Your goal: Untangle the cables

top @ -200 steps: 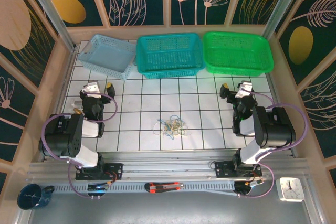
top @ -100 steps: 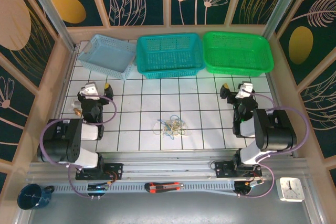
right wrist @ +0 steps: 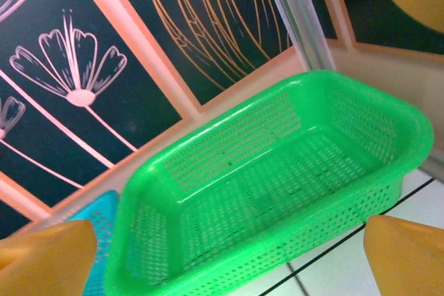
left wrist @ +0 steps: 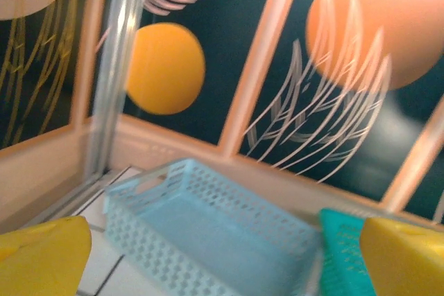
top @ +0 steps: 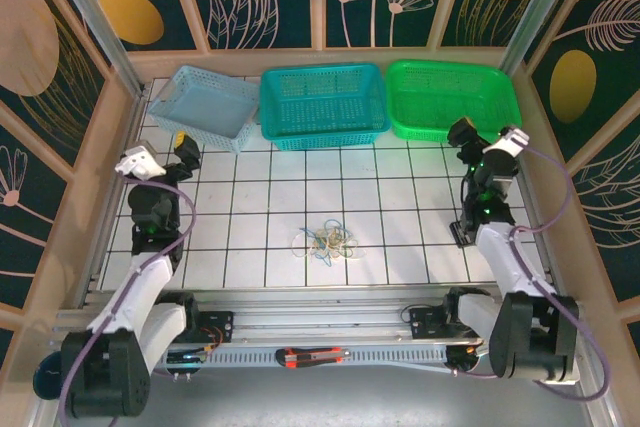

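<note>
The white tiled table [top: 400, 209] carries 3 baskets along its far edge: the light blue basket [top: 205, 105], the teal basket [top: 323, 105] and the green basket [top: 452, 99], left to right. At either side, the left gripper [top: 163, 147] is near the light blue basket and the right gripper [top: 487, 137] near the green basket, each with yellow-tipped jaws spread wide and nothing between them. The cables [top: 326, 240], a small knot of blue, yellow and whitish wires, lie on the tiles around mid-table, well apart from both grippers.
</note>
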You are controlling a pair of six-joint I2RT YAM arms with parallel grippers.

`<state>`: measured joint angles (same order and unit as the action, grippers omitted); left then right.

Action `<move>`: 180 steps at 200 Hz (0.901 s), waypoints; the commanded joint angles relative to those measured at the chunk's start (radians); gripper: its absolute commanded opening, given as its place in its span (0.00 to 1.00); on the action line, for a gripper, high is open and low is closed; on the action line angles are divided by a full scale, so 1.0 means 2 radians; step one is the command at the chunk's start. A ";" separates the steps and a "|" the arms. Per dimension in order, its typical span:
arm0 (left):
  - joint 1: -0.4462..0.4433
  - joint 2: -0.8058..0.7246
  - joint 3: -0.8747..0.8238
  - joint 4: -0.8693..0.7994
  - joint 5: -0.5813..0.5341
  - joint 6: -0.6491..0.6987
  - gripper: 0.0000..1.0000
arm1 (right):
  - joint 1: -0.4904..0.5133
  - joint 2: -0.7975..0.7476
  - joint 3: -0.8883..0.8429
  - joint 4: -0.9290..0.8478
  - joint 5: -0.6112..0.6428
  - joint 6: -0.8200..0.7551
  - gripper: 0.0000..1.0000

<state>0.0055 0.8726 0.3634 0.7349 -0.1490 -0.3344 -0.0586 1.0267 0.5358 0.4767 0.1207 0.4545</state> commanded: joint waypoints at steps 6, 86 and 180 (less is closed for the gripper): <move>0.000 -0.046 0.033 -0.122 0.087 -0.086 0.99 | 0.019 -0.031 0.019 -0.160 -0.120 0.056 0.99; -0.073 -0.095 -0.006 -0.187 0.151 -0.200 0.99 | 0.275 -0.094 -0.043 -0.296 -0.146 0.118 0.86; -0.204 0.005 -0.012 -0.279 0.005 -0.189 0.99 | 0.501 0.072 -0.035 -0.169 -0.082 0.247 0.83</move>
<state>-0.3824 0.8452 0.3317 0.2779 -0.0189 -0.7082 0.8822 1.0920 0.4084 0.0319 -0.0933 0.8673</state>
